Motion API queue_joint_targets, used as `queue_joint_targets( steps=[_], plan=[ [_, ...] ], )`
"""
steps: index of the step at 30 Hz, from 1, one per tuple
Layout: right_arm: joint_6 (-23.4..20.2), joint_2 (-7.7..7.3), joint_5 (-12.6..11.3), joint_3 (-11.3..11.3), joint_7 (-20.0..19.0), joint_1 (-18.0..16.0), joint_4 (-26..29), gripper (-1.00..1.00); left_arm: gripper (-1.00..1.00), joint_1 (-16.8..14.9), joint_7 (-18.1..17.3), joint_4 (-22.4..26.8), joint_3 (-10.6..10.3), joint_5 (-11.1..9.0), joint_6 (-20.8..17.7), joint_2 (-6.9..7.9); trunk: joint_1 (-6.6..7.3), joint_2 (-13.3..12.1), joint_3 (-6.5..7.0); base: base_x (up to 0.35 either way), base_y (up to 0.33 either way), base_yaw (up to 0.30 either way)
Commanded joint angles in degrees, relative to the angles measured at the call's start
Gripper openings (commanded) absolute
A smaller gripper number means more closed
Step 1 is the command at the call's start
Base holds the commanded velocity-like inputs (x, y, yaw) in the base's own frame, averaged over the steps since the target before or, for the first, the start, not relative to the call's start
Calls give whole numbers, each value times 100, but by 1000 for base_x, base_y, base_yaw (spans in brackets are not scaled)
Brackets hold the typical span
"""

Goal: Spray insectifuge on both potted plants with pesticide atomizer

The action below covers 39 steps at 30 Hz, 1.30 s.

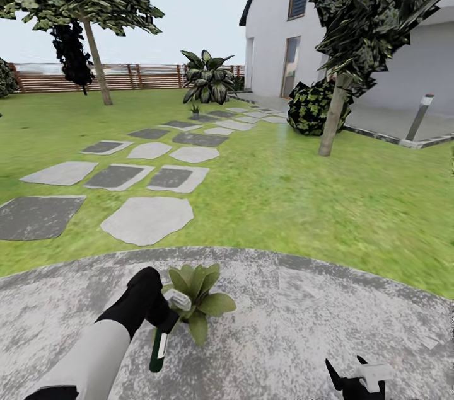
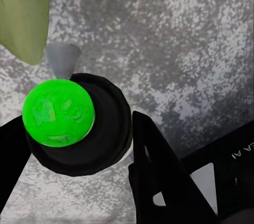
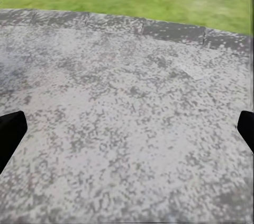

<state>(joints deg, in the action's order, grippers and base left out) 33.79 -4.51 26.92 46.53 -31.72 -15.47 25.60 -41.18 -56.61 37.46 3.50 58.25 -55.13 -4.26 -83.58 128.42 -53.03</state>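
Head view, left pincer [image 1: 169, 314] clamping atomizer [image 1: 159, 346], beside plant [image 1: 197, 295]

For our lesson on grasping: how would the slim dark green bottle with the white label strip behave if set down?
The slim dark green bottle looks rigid. Narrow and cylindrical, it would probably tip upright and roll lying down. The left gripper carries it tilted, so it seems light.

The round grey paved patio [image 1: 302, 324] has a speckled stone surface and borders the green lawn [image 1: 302, 198]. One potted plant [image 1: 197, 296] stands directly on it, near its edge.
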Motion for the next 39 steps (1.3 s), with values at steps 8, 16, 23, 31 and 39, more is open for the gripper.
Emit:
queue_joint_targets(
  steps=[8,16,23,31,39],
  plan=[
    [23,3,25,49,-45,-9,-2,100,-100,16,-67,-172,42,71,16,76,1,3,-5,0,0,-186],
    [21,11,24,49,296,-9,-10,100,-100,-74,-55,-169,58,67,-73,36,1,3,-56,0,0,-5],
    [15,12,24,43,341,-9,-11,100,-100,-334,-79,-182,61,57,-93,-49,1,3,-119,0,0,0],
    [15,12,33,40,341,-9,-18,100,-100,-292,-73,-199,38,71,-80,153,1,3,-191,0,0,0],
    [15,12,33,40,339,-9,-20,100,-100,-323,-78,-198,46,64,-85,218,1,3,-202,108,80,0]
  ],
)
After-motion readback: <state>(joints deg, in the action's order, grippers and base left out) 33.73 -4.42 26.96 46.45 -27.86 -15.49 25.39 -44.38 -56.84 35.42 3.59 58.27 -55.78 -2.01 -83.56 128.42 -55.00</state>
